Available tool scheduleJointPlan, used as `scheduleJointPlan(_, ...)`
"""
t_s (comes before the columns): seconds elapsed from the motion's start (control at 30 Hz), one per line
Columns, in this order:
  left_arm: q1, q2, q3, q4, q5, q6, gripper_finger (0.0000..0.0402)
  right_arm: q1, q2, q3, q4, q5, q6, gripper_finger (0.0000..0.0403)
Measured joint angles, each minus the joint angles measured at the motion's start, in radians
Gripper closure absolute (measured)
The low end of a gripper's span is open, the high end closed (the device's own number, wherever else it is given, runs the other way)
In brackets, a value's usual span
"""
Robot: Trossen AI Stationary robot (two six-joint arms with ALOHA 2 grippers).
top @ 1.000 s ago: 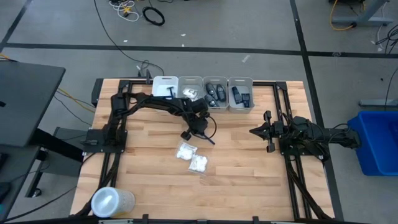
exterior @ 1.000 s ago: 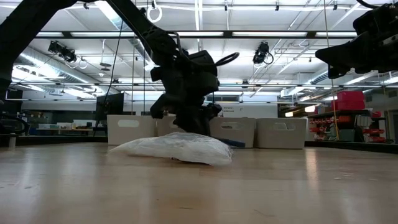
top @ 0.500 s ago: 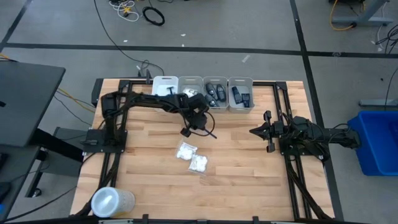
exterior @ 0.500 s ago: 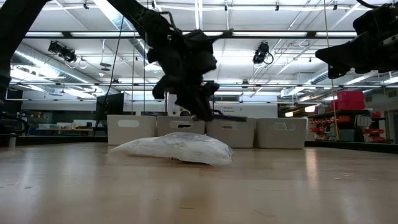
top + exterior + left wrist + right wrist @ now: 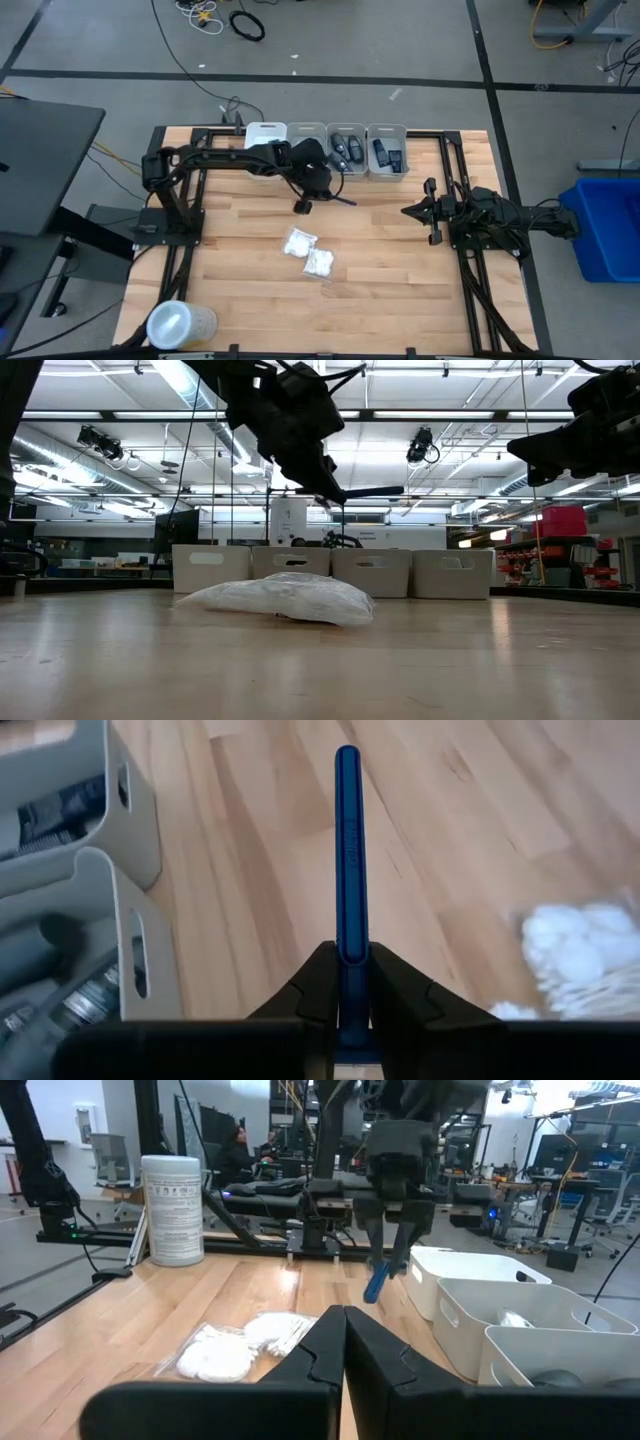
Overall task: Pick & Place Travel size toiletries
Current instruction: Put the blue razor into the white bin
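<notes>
A dark blue razor (image 5: 349,860) is pinched by its handle in the left pincer (image 5: 303,203), carried clear above the tabletop (image 5: 380,260) with its long axis sticking straight out ahead of the fingers. The row of bins (image 5: 330,135) is just beside it at the tabletop's far edge, so a short reach over a bin rim is judged to be what remains; the white packets (image 5: 309,253) lie nearby on the wood. The right pincer (image 5: 432,213) is parked well apart on its own side, pressed together and holding nothing.
</notes>
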Motion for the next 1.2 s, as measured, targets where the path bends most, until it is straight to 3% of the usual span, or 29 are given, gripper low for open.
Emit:
scheduleJointPlan(0.33, 0.000, 0.000, 0.000, -0.001, 0.002, -0.214, 0.0357, 0.000, 0.000, 0.000, 0.000, 0.000, 0.000, 0.0389)
scheduleJointPlan(0.57, 0.000, -0.014, -0.001, -0.013, 0.005, -0.283, 0.0353, 0.000, 0.000, 0.000, 0.000, 0.000, 0.000, 0.0389)
scheduleJointPlan(0.93, 0.040, -0.183, -0.001, -0.049, -0.006, -0.333, 0.0353, 0.000, 0.000, 0.000, 0.000, 0.000, 0.000, 0.0389)
scheduleJointPlan(1.2, 0.060, -0.280, -0.001, -0.080, -0.104, -0.344, 0.0359, 0.000, 0.000, 0.000, 0.000, 0.000, 0.000, 0.0389)
